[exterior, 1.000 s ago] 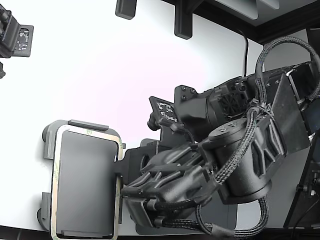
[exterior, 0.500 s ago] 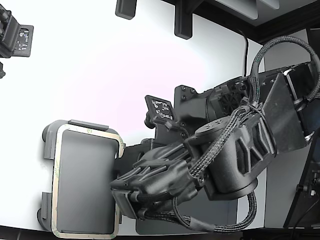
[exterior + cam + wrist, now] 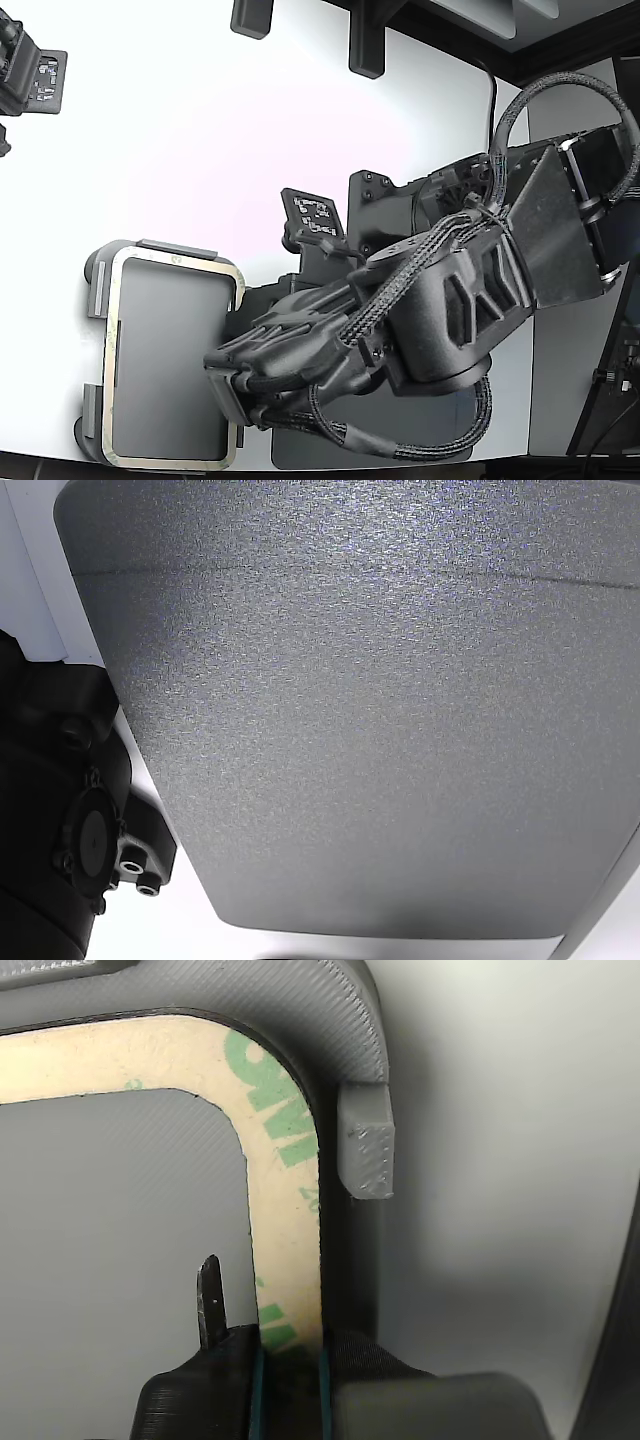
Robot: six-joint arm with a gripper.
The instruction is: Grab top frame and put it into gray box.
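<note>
Gripping the top frame (image 3: 283,1210) along one long side, my gripper (image 3: 228,385) holds it closed between both fingers; the frame lies within the gray box (image 3: 97,268) at the tabletop's (image 3: 200,120) near edge.

We see a white counter (image 3: 200,130) carrying everything. A dark gray flat mat (image 3: 440,445) lies near its lower edge in the exterior view, mostly covered from above. Its pebbled surface (image 3: 380,710) fills the other view. Two dark blocks (image 3: 252,17) (image 3: 366,45) stand at the counter's far edge, well apart from the mat.
</note>
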